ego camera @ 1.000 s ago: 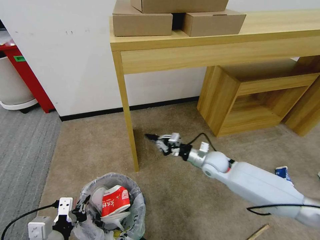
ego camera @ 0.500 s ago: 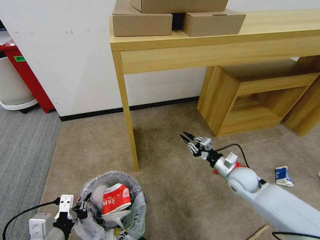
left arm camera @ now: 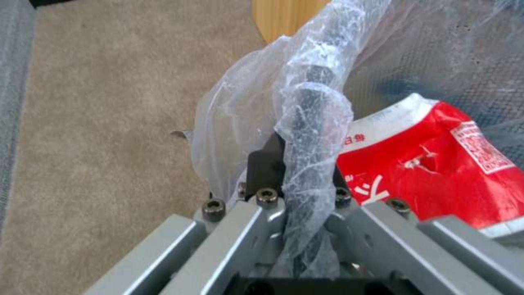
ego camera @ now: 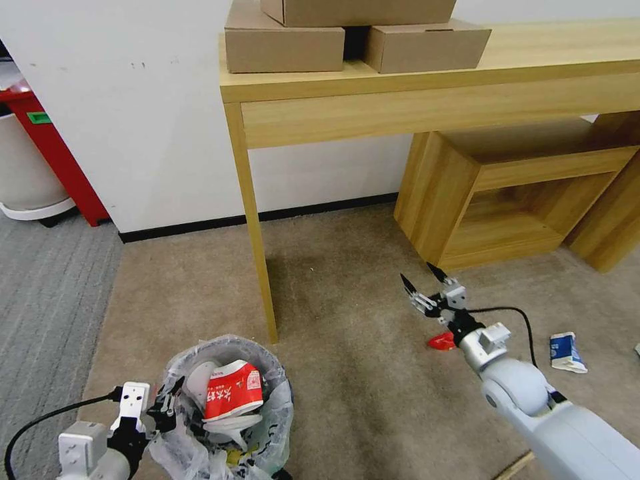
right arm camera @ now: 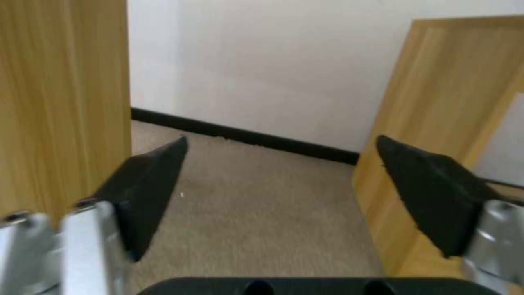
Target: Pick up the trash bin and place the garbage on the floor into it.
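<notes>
The trash bin [ego camera: 283, 400], lined with a crinkly plastic bag, hangs low at the near left. My left gripper [ego camera: 168, 408] is shut on its rim [left arm camera: 306, 82], pinching the bag-wrapped edge between its fingers [left arm camera: 297, 159]. A red-white crushed cup [ego camera: 232, 398] [left arm camera: 437, 164] and white litter lie inside the bin. My right gripper [ego camera: 420, 277] [right arm camera: 284, 180] hovers open and empty over the carpet, right of the desk leg. Just behind its wrist a red wrapper [ego camera: 441, 342] lies on the floor. A blue-white carton [ego camera: 567, 351] lies farther right, and a wooden stick [ego camera: 515, 465] shows near my right arm.
A wooden desk [ego camera: 427, 87] with cardboard boxes [ego camera: 287, 40] stands ahead, its leg [ego camera: 257, 267] just beyond the bin. A low wooden shelf unit [ego camera: 493, 200] sits under it at the right. A red cabinet [ego camera: 57, 160] stands far left. Open carpet lies between the leg and the shelf unit.
My right arm has swung from near the desk leg to the right and drawn back, its fingers spreading wider. The red wrapper has come into sight. The bin shifted slightly.
</notes>
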Controlling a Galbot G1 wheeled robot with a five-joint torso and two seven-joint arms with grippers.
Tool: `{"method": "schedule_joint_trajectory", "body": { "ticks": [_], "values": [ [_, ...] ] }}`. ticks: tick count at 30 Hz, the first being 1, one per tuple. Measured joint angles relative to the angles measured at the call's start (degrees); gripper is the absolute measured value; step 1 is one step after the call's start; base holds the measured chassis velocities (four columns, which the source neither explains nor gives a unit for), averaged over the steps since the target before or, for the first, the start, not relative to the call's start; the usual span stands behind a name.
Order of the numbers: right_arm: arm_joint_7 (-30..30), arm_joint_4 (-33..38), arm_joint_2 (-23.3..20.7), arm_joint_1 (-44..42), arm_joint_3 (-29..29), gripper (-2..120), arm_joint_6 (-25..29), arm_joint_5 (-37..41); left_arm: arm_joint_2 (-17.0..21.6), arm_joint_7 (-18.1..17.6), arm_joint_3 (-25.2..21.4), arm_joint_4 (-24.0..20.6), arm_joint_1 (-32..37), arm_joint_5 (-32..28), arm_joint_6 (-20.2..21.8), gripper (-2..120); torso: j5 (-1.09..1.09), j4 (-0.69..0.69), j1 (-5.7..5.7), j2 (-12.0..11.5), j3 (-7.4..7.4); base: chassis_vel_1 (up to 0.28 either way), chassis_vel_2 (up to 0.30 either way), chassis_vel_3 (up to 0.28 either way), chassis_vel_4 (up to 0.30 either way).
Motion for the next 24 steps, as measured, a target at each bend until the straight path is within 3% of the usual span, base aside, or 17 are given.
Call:
{"method": "schedule_joint_trajectory", "body": {
  "ticks": [2, 4, 7, 10, 24],
  "values": [
    [1.49, 0.0, 0.61, -2.13, 1.83, 99, 0.09, -1.43, -0.07, 0.05, 0.48, 0.32, -0.73, 0.21, -0.12, 0, -0.01, 0.0, 0.0, 0.0, 0.0, 0.0, 0.0, 0.0, 0.0],
    [3.14, 0.03, 0.95, -2.89, 2.71, 100, -0.72, -2.17, -0.05, 0.09, 0.61, 0.4, -1.04, 0.24, -0.22, 0, 0.0, 0.0, 0.0, 0.0, 0.0, 0.0, 0.0, 0.0, 0.0],
    [11.28, 0.14, 2.8, -5.14, 6.23, 100, -6.19, -3.37, 0.12, 0.31, 0.81, 0.61, -1.44, 0.27, -0.54, 0, -0.01, 0.0, 0.0, 0.0, 0.0, 0.0, 0.0, 0.0, 0.0],
    [13.22, 0.25, 3.94, -7.01, 9.05, 100, -7.41, -3.99, 0.12, 0.73, 0.79, 0.66, -1.5, 0.22, -0.72, 0, 0.01, 0.0, 0.0, 0.0, 0.0, 0.0, 0.0, 0.0, 0.0],
    [12.33, 3.24, 9.26, -14.45, 22.5, 100, -6.86, -11.68, -4.01, 2.15, -0.58, -0.28, -3.33, 0.24, 0.2, 0, -0.01, 0.0, 0.0, 0.0, 0.01, 0.0, 0.0, 0.0, 0.0]
  ]
}}
